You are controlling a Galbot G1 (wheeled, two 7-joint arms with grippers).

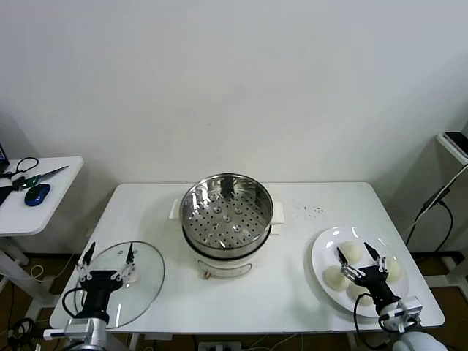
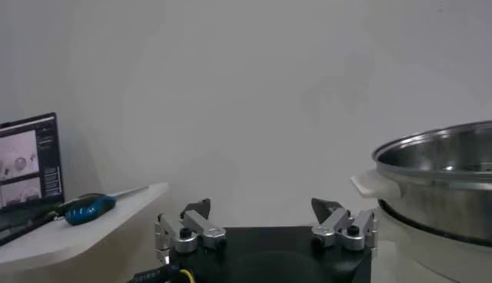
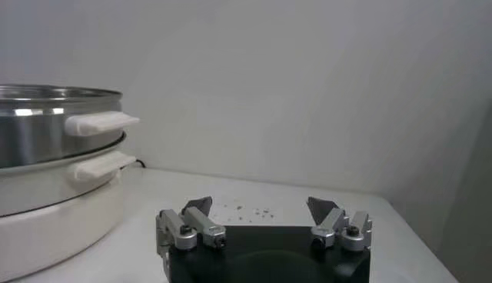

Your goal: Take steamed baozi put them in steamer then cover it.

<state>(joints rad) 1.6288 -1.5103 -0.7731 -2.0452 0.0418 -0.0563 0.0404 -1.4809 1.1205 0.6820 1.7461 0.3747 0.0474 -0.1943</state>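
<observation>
The steamer (image 1: 227, 212) stands in the middle of the white table, its perforated steel basket empty. It also shows in the left wrist view (image 2: 442, 165) and the right wrist view (image 3: 46, 131). Several steamed baozi (image 1: 333, 276) lie on a white plate (image 1: 320, 252) at the front right. My right gripper (image 1: 354, 251) (image 3: 260, 204) hovers open over them with nothing between its fingers. The glass cover (image 1: 142, 289) lies flat at the front left. Above it my left gripper (image 1: 110, 250) (image 2: 261, 206) hangs open and holds nothing.
A small side table (image 1: 44, 194) to the left carries a blue mouse (image 1: 36, 193) and scissors (image 1: 36, 175). Dark specks (image 1: 311, 210) dot the table right of the steamer. A stand with cables (image 1: 453, 142) is at the far right.
</observation>
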